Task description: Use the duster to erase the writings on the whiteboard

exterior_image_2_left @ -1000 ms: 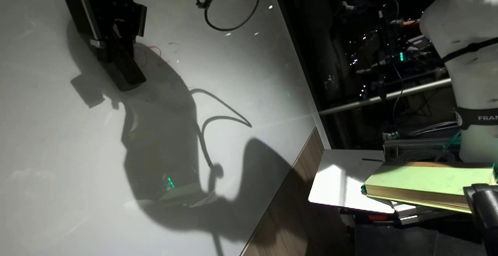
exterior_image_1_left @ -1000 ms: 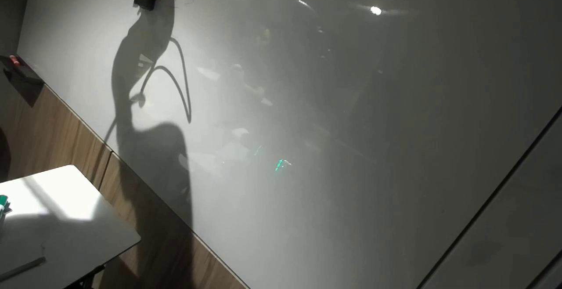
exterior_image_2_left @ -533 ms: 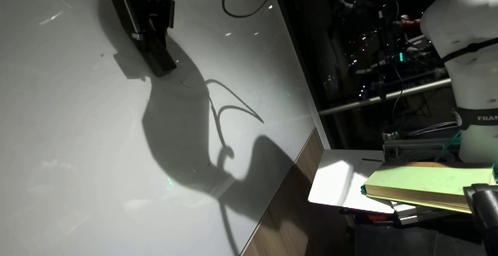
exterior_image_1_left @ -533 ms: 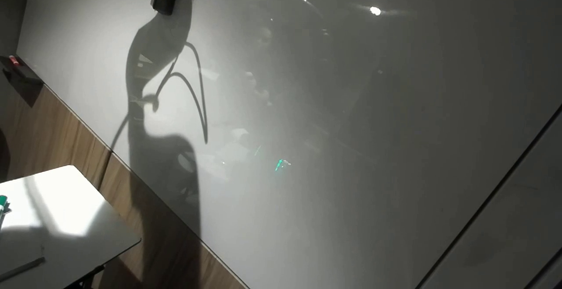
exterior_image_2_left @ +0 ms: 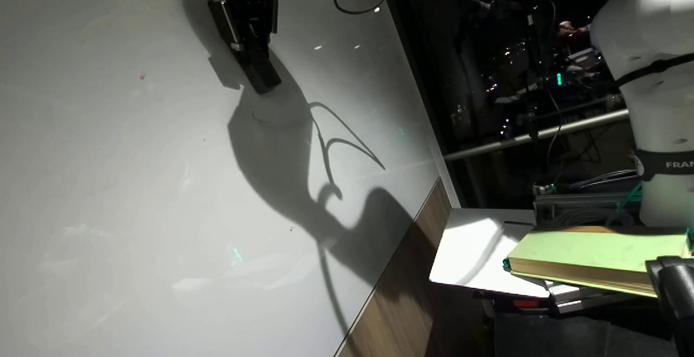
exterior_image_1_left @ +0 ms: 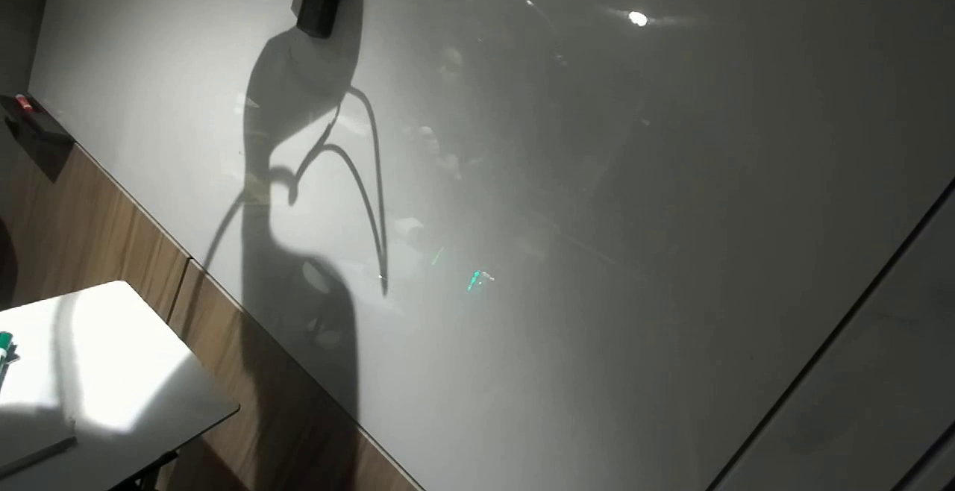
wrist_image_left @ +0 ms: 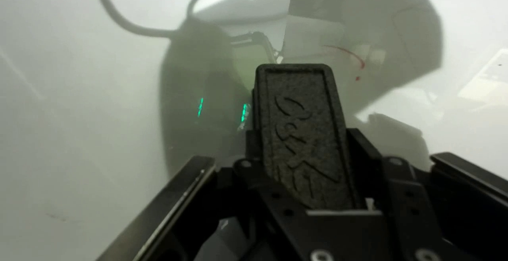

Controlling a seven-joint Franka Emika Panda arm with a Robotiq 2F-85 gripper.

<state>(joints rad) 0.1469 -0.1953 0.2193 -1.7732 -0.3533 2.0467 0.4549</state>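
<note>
My gripper (wrist_image_left: 304, 146) is shut on the duster (wrist_image_left: 300, 106), a dark grey block with engraved lines, held by its sides. The duster also shows below the gripper in both exterior views (exterior_image_1_left: 318, 15) (exterior_image_2_left: 264, 76). It is at the whiteboard (exterior_image_1_left: 522, 371), a large grey-white glossy panel; whether it touches the surface I cannot tell. In the wrist view a thin red stroke (wrist_image_left: 351, 52) and a red dot (wrist_image_left: 357, 78) lie right of the duster's far end. In an exterior view a thin arc (exterior_image_2_left: 260, 119) lies just below the duster and a small red spot (exterior_image_2_left: 142, 76) lies to its left.
A wood strip (exterior_image_1_left: 112, 215) runs along the board's lower edge. A dark tray (exterior_image_1_left: 45, 122) with a red marker (exterior_image_1_left: 24, 103) is at its corner. A white tabletop (exterior_image_1_left: 142, 342) holds a green-capped marker (exterior_image_1_left: 5, 345). A green book (exterior_image_2_left: 596, 248) lies near the robot base (exterior_image_2_left: 667, 194).
My gripper and the duster have moved right in both exterior views, across the pink strokes; these no longer show where the board is uncovered. A small red spot has come into sight behind them.
</note>
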